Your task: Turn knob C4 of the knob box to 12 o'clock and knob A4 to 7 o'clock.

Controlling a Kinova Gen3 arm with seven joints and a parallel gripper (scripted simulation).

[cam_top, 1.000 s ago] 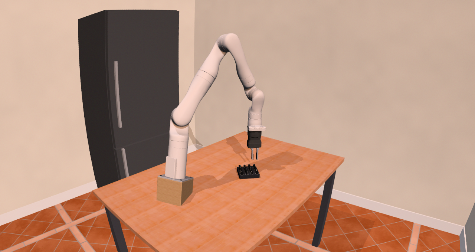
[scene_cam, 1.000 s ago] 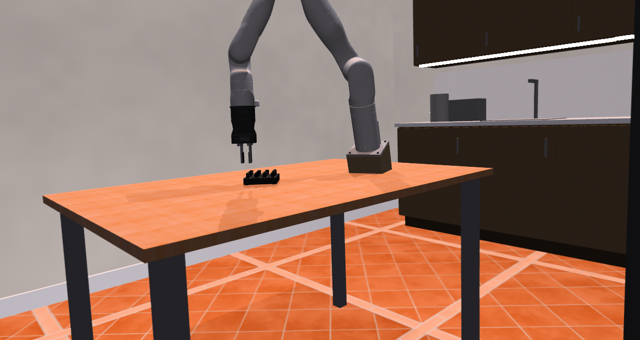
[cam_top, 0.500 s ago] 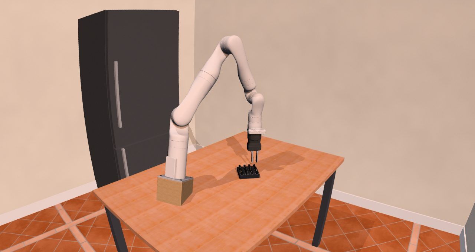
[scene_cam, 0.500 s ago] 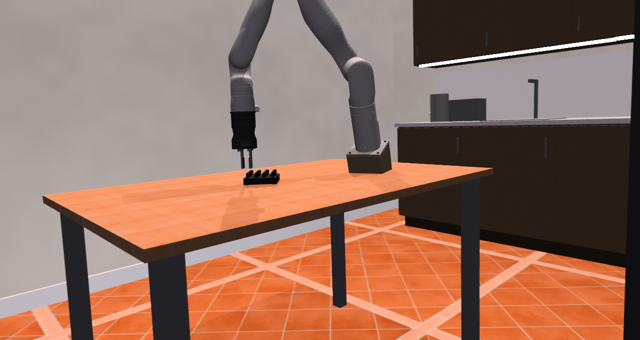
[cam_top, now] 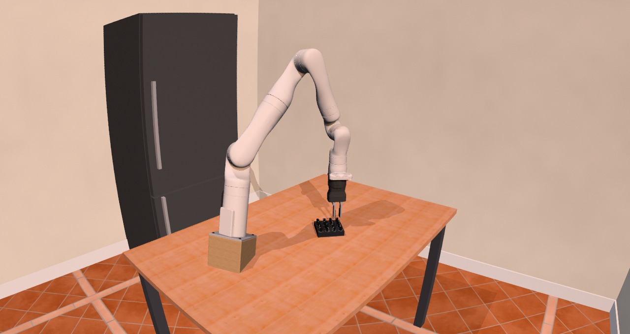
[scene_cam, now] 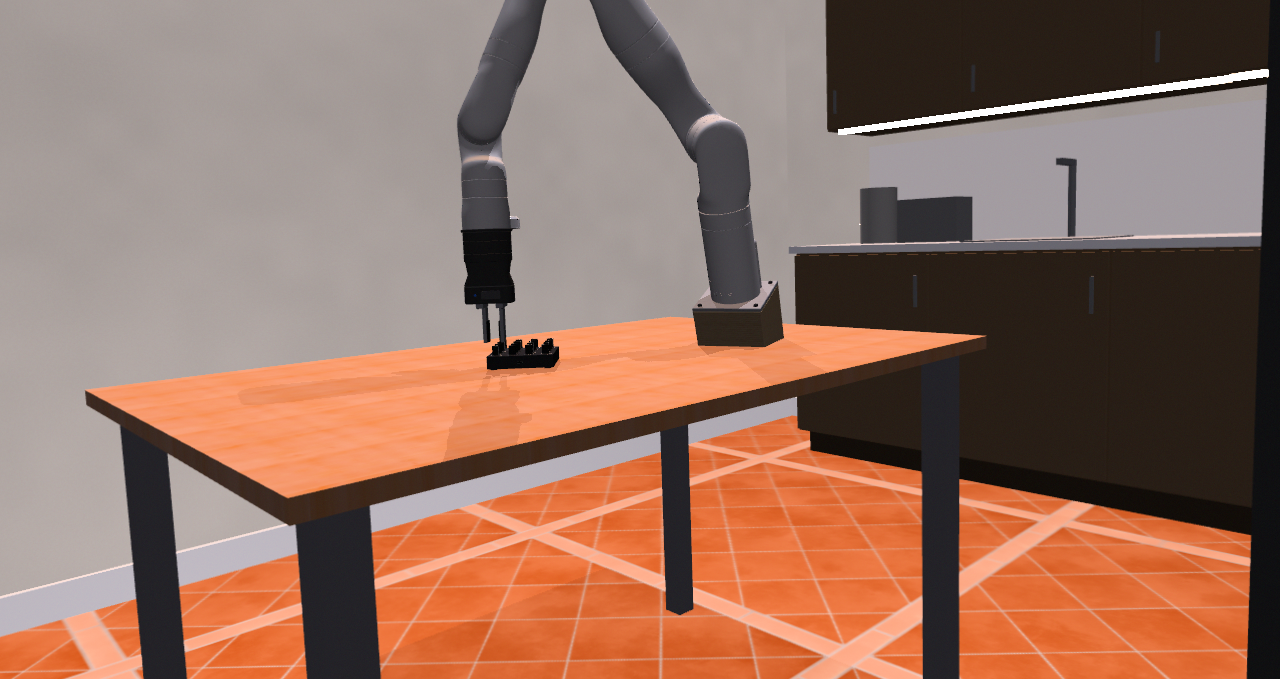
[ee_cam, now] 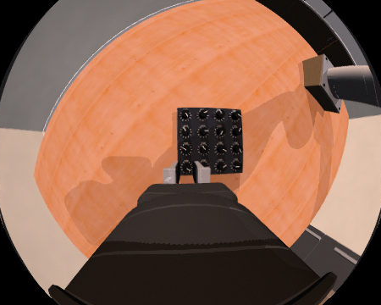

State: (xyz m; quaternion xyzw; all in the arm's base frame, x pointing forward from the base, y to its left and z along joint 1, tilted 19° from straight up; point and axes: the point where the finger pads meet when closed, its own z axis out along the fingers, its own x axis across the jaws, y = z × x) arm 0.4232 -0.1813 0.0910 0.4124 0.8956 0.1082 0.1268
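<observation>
The black knob box (cam_top: 331, 233) (scene_cam: 521, 361) (ee_cam: 194, 123) stands flat on the table, with four rows of four black knobs. Their white lines point in various directions. The printed names and the socket are not readable, so I cannot tell which knobs are C4 and A4. My gripper (cam_top: 336, 216) (scene_cam: 494, 344) (ee_cam: 186, 169) points straight down at one corner of the box, its fingers part open. In the wrist view the corner knob (ee_cam: 186, 166) shows between the fingers, and the right finger partly hides the knob beside it. The fingertips are close to knob height; contact is not visible.
The arm's base stands on a wooden block (cam_top: 224, 252) (scene_cam: 738, 327) (ee_cam: 313, 73) on the same table (cam_top: 281, 288) (scene_cam: 375, 424) (ee_cam: 127, 85). A dark fridge (cam_top: 189, 111) stands beyond the table. Neighbouring knobs stand close around the corner knob.
</observation>
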